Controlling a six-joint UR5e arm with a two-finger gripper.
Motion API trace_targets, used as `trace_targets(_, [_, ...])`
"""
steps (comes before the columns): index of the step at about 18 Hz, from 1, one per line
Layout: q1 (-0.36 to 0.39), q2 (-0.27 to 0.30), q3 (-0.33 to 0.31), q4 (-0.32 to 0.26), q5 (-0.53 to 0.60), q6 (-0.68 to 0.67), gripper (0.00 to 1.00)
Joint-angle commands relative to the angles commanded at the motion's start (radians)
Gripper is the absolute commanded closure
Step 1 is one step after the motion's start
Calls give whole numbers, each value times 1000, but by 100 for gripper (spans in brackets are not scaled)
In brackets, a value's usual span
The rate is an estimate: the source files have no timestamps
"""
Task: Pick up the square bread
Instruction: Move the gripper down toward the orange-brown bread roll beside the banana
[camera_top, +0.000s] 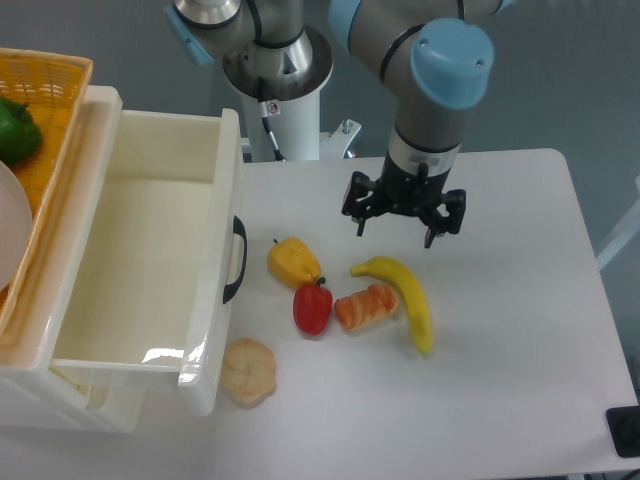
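The gripper (403, 231) hangs with fingers (361, 226) apart and empty, above mid-surface (500, 380). Below lies the square bread (366, 306) — hemmed between red pepper (312, 308) and banana (407, 298) — toward the front edge.

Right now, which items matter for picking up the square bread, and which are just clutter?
Job:
- square bread
- gripper, open, above the table, holding nothing

Lying about:
- banana, touching the bread
- red pepper
- yellow pepper
- round bun
- open drawer
- green pepper in the basket
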Motion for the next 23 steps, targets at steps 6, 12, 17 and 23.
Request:
trace_targets(6, [18,6,0,8,-5,-2,0])
trace_targets(12, [31,23,-35,9,-3,-12,0])
trace_targets(17, [43,28,-58,11,-3,-11,0])
trace_targets(23, [35,8,-74,23,-3,-47,0])
